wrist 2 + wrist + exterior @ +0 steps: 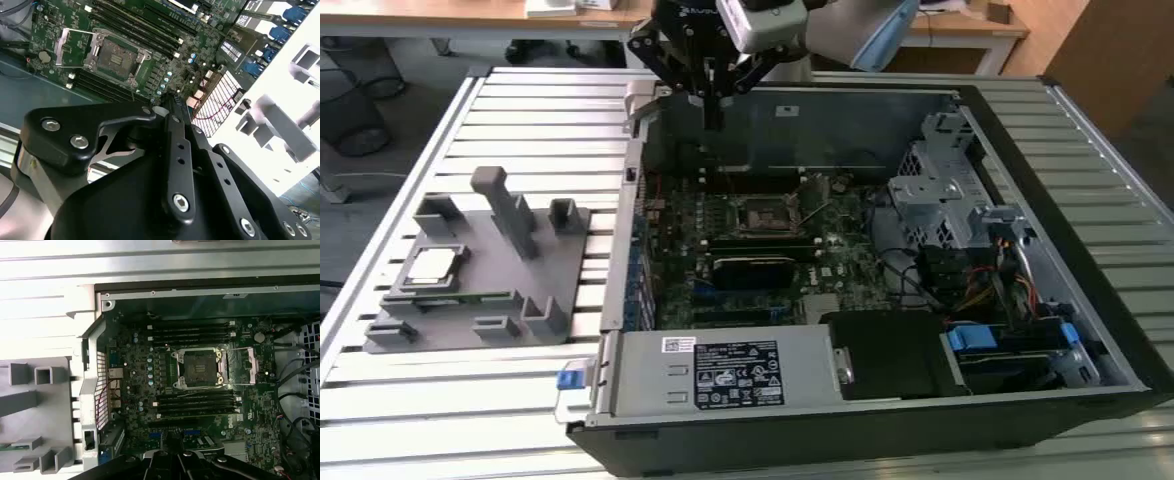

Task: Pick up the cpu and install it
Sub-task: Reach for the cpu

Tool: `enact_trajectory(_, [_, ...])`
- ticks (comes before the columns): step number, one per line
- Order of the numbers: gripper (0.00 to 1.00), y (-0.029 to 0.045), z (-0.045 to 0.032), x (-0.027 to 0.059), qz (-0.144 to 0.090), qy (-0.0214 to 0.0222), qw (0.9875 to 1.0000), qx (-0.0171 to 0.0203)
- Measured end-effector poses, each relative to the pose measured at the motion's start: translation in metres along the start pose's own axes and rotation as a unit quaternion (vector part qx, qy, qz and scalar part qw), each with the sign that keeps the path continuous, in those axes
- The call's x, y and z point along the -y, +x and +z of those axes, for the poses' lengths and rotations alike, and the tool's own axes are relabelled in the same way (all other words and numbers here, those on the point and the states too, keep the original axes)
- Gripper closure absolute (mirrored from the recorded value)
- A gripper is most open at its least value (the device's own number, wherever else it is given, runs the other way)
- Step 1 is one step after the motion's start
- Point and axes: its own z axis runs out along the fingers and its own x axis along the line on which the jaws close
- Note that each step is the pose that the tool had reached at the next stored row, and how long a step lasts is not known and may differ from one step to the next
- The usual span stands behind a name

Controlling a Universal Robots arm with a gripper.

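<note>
- A black label (736,372) with white print and small marks sits on the grey sheet-metal cover (660,375). The cover lies at the near end of the black computer case (854,445). A smaller white sticker (676,344) is stuck beside the label.
- The case lies open on a worktop (467,400) of ribbed, pale aluminium slats.
- Inside it is a green motherboard (847,255), dense with small parts and long black slots.
- In the first wrist view the square socket (198,367) stands uncovered. It has a silvery metal frame around a dark middle, and thin wire levers are swung out from it.
- The cpu (431,265) is a small flat square with a dull silver-grey top and a thin pale border. It lies flat on a matt grey moulded holder (487,262) with upright posts and pockets. The holder stands on the worktop at the exterior view's left, outside the case.
- A narrow green memory stick (451,297) lies on the holder just beside the cpu.
- The hand (714,118), of black jointed links with bright screws, hangs over the far edge of the case. Its fingers are pressed together into one dark tip with nothing between them. It is well apart from the cpu.
</note>
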Motion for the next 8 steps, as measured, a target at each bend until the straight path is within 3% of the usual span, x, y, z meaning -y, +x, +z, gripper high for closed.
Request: enact_trajectory(8, [0.89,0.0017,0.0000,0.0002,0.000,-0.0001,1.0000,0.0001])
